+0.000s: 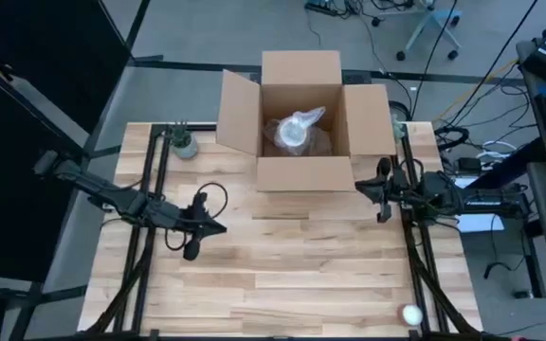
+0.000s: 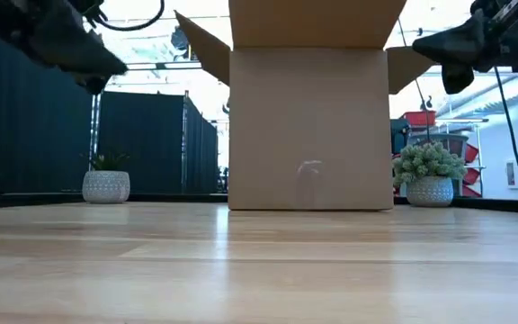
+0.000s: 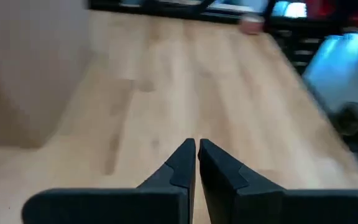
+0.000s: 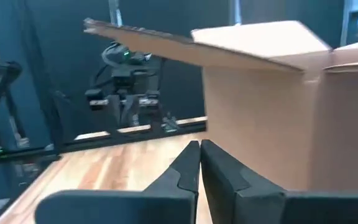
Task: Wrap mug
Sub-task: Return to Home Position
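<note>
An open cardboard box (image 1: 300, 123) stands at the table's far middle. Inside it lies a bundle of clear wrap (image 1: 297, 131); the mug itself is hidden. My left gripper (image 1: 218, 228) hovers shut over the table's left middle, well short of the box, its fingertips (image 3: 197, 149) together over bare wood. My right gripper (image 1: 362, 188) hangs shut just right of the box's near right corner, its fingertips (image 4: 199, 148) closed beside the box wall (image 4: 278, 118). Both are raised above the table in the low view.
Two small potted plants stand at the far edge, one left (image 1: 184, 144) and one right (image 1: 399, 121) of the box. A small round tub with a white top stands at the near right corner. Bare wood (image 1: 292, 265) spreads in front of the box.
</note>
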{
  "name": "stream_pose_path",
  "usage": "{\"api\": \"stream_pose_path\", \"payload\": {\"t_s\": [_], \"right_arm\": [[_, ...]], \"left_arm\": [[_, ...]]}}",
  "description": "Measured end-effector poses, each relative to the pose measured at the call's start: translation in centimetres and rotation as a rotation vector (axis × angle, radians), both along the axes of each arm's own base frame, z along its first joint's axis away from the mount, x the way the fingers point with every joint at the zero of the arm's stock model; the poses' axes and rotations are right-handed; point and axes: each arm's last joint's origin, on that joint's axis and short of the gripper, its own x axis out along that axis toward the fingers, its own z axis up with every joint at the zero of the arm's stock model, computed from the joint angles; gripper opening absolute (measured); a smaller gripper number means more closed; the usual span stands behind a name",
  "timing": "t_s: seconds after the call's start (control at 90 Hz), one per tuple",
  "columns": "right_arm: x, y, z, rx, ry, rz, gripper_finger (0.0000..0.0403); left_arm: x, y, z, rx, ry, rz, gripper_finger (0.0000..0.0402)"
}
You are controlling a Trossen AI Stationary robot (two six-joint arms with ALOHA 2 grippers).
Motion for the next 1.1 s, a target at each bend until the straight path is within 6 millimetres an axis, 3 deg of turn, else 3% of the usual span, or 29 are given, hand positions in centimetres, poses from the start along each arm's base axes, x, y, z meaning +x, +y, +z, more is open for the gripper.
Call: {"api": "stream_pose_path", "payload": {"t_s": [0.222,0.511,0.667,0.833,1.1], "right_arm": [[-0.2,0.5,-3.5,0.070,0.016,0.128,0.0000],[-0.3,0.5,-3.2,0.009,-0.006,0.096,0.0000],[-0.3,0.5,-3.2,0.001,-0.006,0.095,0.0000],[-0.3,0.3,-3.3,-0.019,0.009,0.045,0.0000],[-0.3,0.3,-4.0,-0.003,0.075,0.033,0.0000]], "left_arm": [[-2.2,0.5,-1.3,-0.087,-0.163,-0.106,0.0010],[-5.2,1.6,-3.5,-0.116,-0.280,-0.176,0.0010],[-6.4,2.6,-4.2,-0.088,-0.277,-0.086,0.0010],[-6.9,3.5,-3.3,-0.010,-0.399,-0.006,0.0010],[-6.8,4.0,-3.4,-0.033,-0.385,0.018,0.0010]]}}
